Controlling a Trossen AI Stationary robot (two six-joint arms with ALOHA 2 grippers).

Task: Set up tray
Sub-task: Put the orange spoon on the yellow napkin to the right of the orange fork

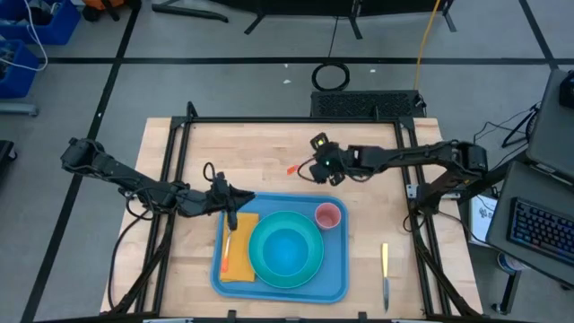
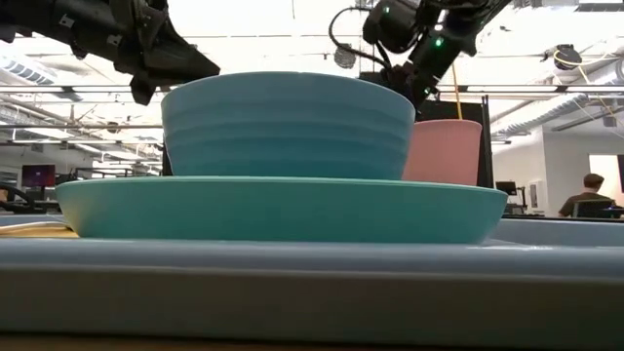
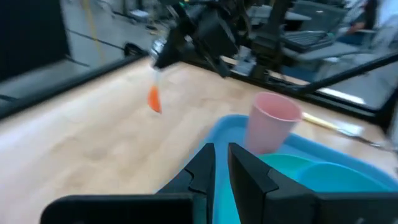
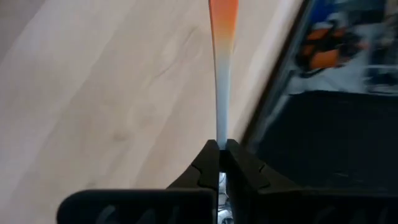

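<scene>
Fingers of the right gripper (image 4: 221, 152) are clamped on an orange-ended utensil (image 4: 222, 37), its held end hidden. Left gripper (image 3: 221, 163) is nearly closed, empty, above the tray (image 1: 336, 283).

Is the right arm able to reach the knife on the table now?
Probably not yet: the knife lies free beside the tray, but the right gripper is shut on an orange-handled utensil.
</scene>
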